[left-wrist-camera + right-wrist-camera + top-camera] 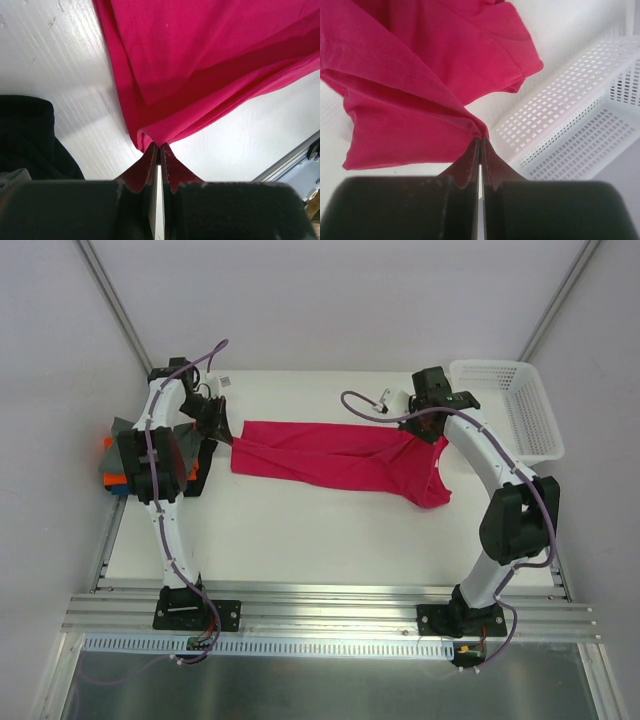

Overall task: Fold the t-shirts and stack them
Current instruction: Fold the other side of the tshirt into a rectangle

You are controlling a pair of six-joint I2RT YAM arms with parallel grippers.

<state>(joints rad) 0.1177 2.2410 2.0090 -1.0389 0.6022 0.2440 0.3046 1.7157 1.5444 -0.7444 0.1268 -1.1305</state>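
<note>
**Operator:** What is my left gripper doing?

**Spotter:** Your left gripper (pixel 159 150) has its 2 fingers pressed together on a bunched edge of the magenta t-shirt (pixel 200 65). The cloth fans out ahead of the fingertips and off to their right. Bare white table (pixel 65 65) lies ahead and to their left.

**Operator:** And the other one?

**Spotter:** Your right gripper (pixel 481 142) is pinching the same shirt, with a gathered fold caught right at the tips. From there the shirt spreads ahead and to the left of the fingers, with 1 sleeve farthest ahead. The white lattice basket (pixel 570 130) sits just to the right of that gripper, apart from the cloth.

**Operator:** How does the shirt run between them?

**Spotter:** Seen from above, it stretches as 1 long wrinkled band from your left gripper to your right one. A wider flap drops toward the arm bases just beside the right gripper. I cannot tell you whether the middle of the band rests on the table or hangs just above it.

**Operator:** Where are the other shirts?

**Spotter:** The folded stack (pixel 118 465) sits off to the left of your left gripper, at the table's left edge, partly hidden by that arm. Grey, orange and blue layers show. In the left wrist view, black cloth (pixel 30 135) lies left of the fingers, near the magenta shirt but not touching it.
</note>
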